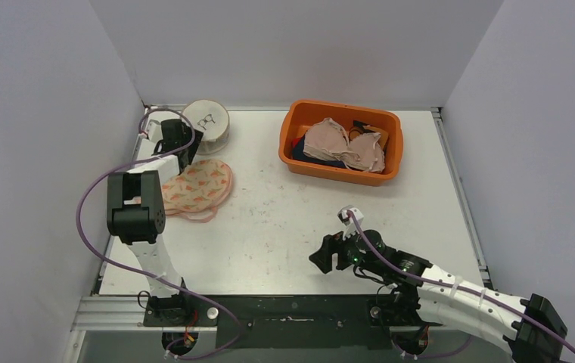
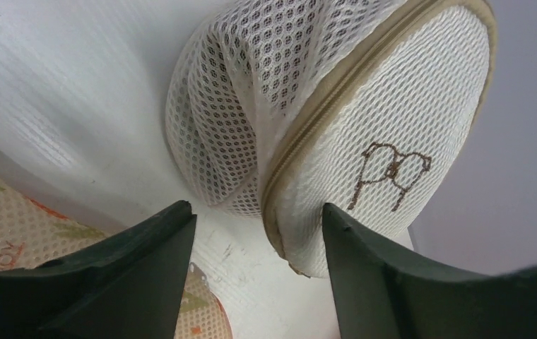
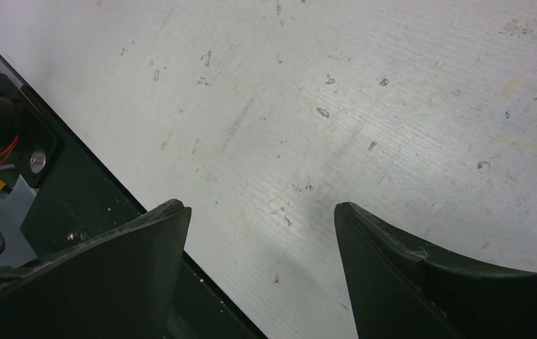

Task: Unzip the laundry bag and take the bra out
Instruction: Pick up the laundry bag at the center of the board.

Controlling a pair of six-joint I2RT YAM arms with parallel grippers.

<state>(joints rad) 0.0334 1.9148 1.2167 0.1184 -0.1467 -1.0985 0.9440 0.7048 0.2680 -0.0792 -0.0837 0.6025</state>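
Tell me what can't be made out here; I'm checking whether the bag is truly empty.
- Inside of the laundry bag: its mesh hides it in the top and left wrist views.
- Zipper pull: too small from the top; the track runs out of frame in the left wrist view.
- Patterned flat fabric bag: its left edge is covered by the left arm from the top.
- Orange basin: lower layers lie under the beige garment.

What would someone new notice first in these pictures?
The bright orange tub at the far side, heaped with clothes. Then the round white mesh laundry bag at the far left, the left gripper open before it, and a peach patterned flat fabric bag lying on the bag's near side.
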